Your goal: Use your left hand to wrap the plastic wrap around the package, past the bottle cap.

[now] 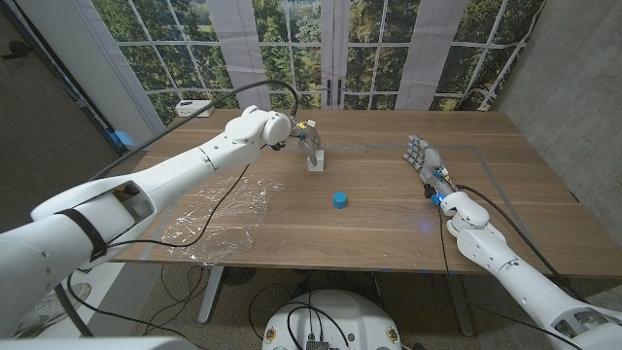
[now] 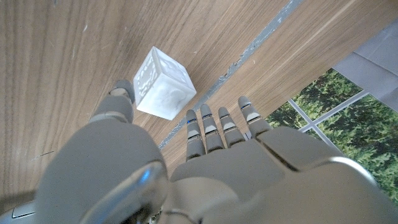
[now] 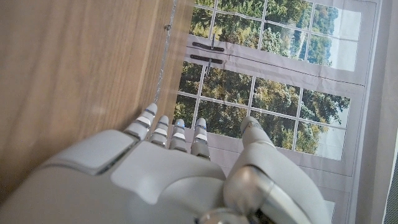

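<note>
I had the left hand [image 1: 299, 133] out over the far middle of the wooden table [image 1: 389, 209], hovering at the small white package [image 1: 315, 158], a pale cube standing upright on the wood. In the left wrist view the same left hand [image 2: 186, 155] showed its fingers [image 2: 214, 127] straight and spread, the thumb just beside the package [image 2: 163, 84]; I saw nothing held between them, so the hand was apart and empty. Whether the thumb actually touched the cube I could not tell.

The plastic wrap [image 1: 219, 209] lay crumpled and flat on the table's left side, well apart from the package and under the left forearm, with a black cable running across it. The blue bottle cap [image 1: 340, 199] sat near the middle of the table, nearer to me than the package and a little to its right, between the wrap and the right hand.

The right hand [image 1: 424, 157] hovered over the right side of the table, fingers extended toward the window. From the right wrist view the right hand [image 3: 168, 168] had its fingers [image 3: 177, 134] straight and slightly parted, gripping nothing.
</note>
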